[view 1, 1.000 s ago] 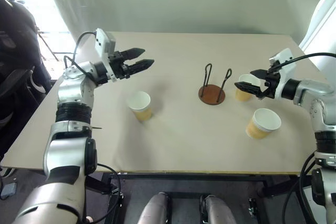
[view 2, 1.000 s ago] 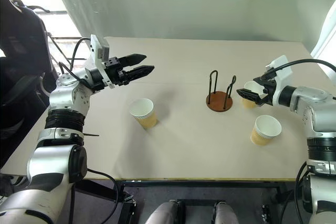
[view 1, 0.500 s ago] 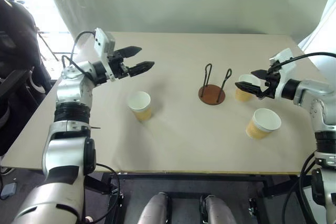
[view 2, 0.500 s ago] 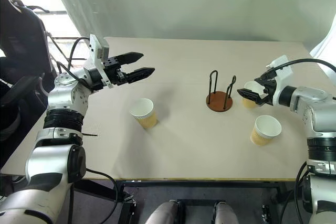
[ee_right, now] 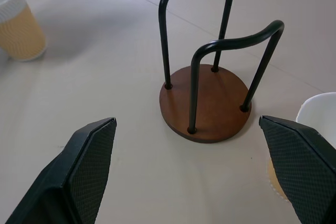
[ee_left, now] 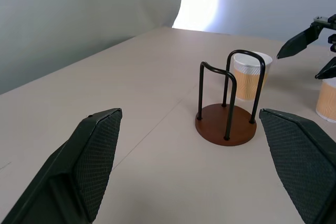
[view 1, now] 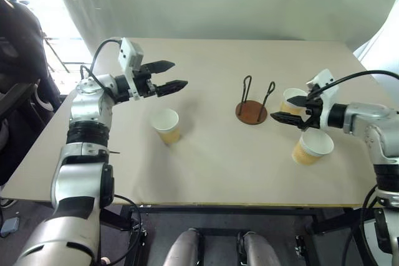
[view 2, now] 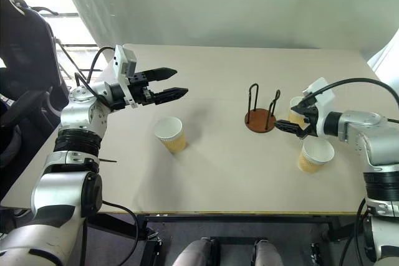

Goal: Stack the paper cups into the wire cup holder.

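Note:
Three paper cups stand upright on the table: one [view 1: 166,124] left of centre, one [view 1: 292,100] just right of the wire cup holder [view 1: 252,109], and one [view 1: 312,146] nearer the front edge. The holder, a brown disc with two black wire loops [ee_right: 205,103], is empty. My right gripper [view 1: 284,109] is open and hovers low between the holder and the far right cup [ee_right: 315,124], with nothing between its fingers. My left gripper [view 1: 178,74] is open in the air behind the left cup [ee_right: 18,24], pointing level toward the holder [ee_left: 227,124].
The beige table [view 1: 218,172] has bare surface between the left cup and the holder and along its front edge. A dark chair [view 2: 25,42] stands off the table's left side. A pale wall runs behind the far edge.
My right gripper has moved left and down, from over the far right cup to the gap beside the holder. The left gripper's fingers have spread wider; that hand has stayed put.

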`<state>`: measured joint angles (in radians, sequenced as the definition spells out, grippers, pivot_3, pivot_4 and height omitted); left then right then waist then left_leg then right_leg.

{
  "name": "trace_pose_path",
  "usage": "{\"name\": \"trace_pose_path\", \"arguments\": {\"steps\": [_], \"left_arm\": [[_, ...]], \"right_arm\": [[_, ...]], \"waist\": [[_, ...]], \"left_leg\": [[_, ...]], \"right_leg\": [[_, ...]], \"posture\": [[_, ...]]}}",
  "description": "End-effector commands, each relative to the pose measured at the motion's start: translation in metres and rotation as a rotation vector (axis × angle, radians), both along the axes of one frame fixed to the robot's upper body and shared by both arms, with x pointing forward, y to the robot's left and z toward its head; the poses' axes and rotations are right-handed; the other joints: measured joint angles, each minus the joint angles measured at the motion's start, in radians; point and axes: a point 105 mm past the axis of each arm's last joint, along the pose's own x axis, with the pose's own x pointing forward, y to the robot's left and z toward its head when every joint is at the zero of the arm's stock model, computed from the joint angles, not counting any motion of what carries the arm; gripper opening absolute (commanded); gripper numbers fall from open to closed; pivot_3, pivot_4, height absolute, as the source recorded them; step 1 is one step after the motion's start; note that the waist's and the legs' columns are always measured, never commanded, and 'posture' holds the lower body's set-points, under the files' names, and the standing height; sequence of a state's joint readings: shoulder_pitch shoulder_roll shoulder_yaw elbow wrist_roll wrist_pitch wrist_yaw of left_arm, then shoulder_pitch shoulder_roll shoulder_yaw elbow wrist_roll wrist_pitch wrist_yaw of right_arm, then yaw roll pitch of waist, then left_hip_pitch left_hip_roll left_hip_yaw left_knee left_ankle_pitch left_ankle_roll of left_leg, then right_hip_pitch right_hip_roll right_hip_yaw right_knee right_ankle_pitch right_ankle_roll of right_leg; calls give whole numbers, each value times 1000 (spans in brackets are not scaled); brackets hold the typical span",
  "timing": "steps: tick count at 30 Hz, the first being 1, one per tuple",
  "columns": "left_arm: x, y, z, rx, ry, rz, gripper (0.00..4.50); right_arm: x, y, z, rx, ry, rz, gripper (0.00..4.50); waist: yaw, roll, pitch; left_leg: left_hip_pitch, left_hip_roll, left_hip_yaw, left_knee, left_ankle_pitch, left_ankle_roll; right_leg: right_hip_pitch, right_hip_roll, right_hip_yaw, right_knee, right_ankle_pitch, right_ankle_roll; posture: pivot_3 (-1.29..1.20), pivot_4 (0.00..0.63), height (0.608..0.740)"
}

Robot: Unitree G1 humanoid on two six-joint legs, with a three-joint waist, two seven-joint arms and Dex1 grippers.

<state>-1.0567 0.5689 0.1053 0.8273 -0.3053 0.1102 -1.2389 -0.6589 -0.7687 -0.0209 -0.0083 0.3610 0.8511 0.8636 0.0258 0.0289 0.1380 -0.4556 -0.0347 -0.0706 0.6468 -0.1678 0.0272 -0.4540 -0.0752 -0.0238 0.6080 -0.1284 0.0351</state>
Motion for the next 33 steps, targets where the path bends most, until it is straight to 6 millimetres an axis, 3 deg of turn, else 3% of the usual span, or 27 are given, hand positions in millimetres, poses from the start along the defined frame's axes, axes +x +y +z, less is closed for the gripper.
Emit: {"name": "trace_pose_path", "arguments": {"steps": [1, 33], "left_arm": [[-1, 1, 21, -2, -76, 9, 4493], [-4, 4, 26, 1, -94, 15, 4493]], "right_arm": [[5, 9, 16, -26, -82, 10, 4500], [29, 38, 17, -130, -177, 13, 4500]], "waist": [[0, 0, 0], [1, 0, 0]], "left_leg": [[0, 0, 0, 0, 0, 0], [0, 0, -1, 0, 0, 0]], "right_leg": [[0, 0, 0, 0, 0, 0], [0, 0, 0, 0, 2, -4]], "posture": [[0, 150, 740], [0, 150, 740]]}}
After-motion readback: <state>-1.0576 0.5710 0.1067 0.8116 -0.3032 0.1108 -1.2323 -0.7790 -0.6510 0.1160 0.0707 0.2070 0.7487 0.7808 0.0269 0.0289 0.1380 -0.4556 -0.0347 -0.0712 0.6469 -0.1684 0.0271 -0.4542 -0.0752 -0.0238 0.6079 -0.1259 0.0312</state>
